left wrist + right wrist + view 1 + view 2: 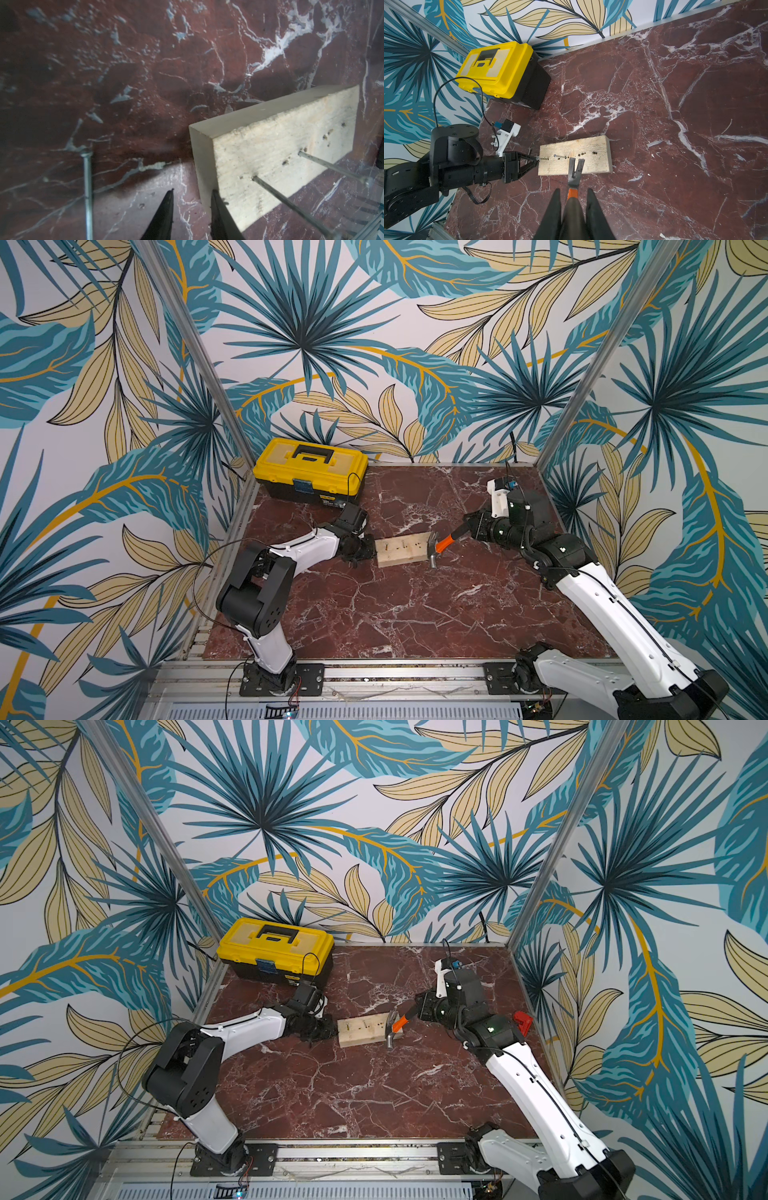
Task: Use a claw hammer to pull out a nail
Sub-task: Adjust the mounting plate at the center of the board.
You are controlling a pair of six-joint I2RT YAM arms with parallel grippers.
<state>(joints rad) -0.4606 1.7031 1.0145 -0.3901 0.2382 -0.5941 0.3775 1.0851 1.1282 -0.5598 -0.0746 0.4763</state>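
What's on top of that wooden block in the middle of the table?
Two nails stand out of the wooden block, beside several empty holes. The claw hammer, held by the right gripper, reaches over one edge, covering the wood beneath.

Both top views look down from high at the near edge toward the far wall, sharing the whole table [374, 614]; both wrist views look down closer, sharing the wooden block [270, 145].

On the counter [374, 614], the wood block [401, 551] lies between the left claw [365, 551] and the right claw [573, 190], with the claw hammer [435, 549] at its right-claw end and the toolbox [309, 470] behind the left claw.
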